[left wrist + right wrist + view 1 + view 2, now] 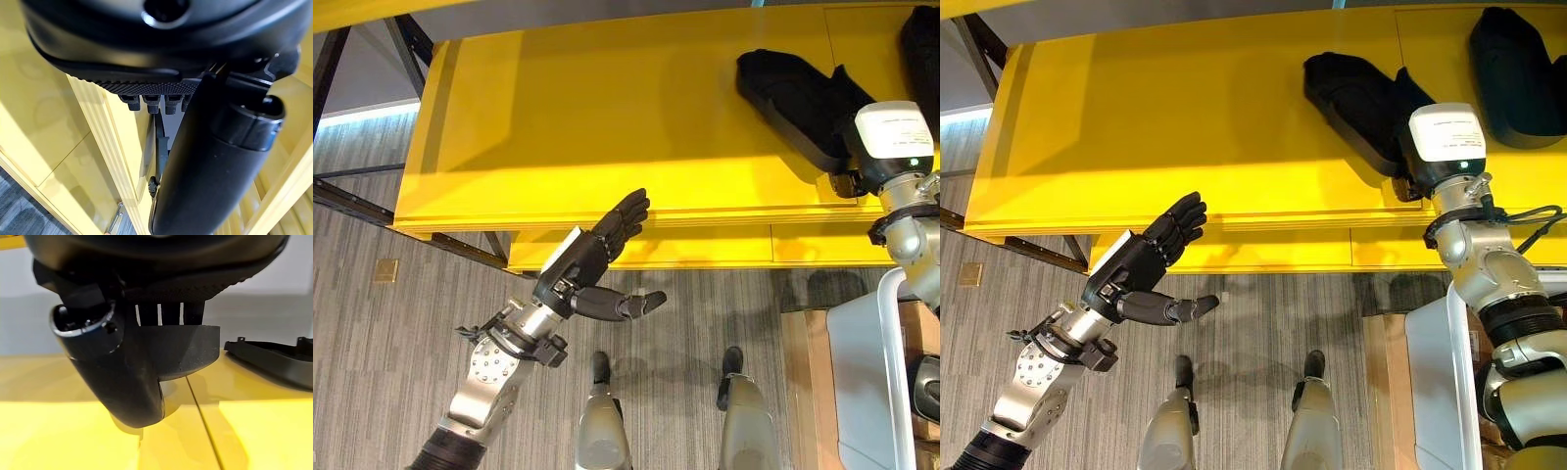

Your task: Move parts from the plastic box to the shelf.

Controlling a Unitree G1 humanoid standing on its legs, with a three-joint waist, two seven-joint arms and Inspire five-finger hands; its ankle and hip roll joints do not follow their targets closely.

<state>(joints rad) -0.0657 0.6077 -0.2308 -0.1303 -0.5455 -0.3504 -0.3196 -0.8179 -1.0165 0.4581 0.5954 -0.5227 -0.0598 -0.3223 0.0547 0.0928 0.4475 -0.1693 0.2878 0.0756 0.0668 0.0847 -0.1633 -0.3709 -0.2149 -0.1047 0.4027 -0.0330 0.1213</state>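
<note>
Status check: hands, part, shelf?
Left robot hand open, empty, short of yellow shelf. Right robot hand holding black part just above shelf. Second black part alongside.

Glossy yellow painted shelf (607,117), matt black moulded plastic parts (1356,98), ribbed grey carpet floor (372,343).

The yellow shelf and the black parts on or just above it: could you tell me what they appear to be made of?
The yellow shelf looks like painted sheet metal: smooth, glossy, with soft reflections and a folded front edge. The black part in the right hand, and the second black part look like moulded matte plastic: dull, curved, thin-walled shells. The left hand hovers open.
</note>
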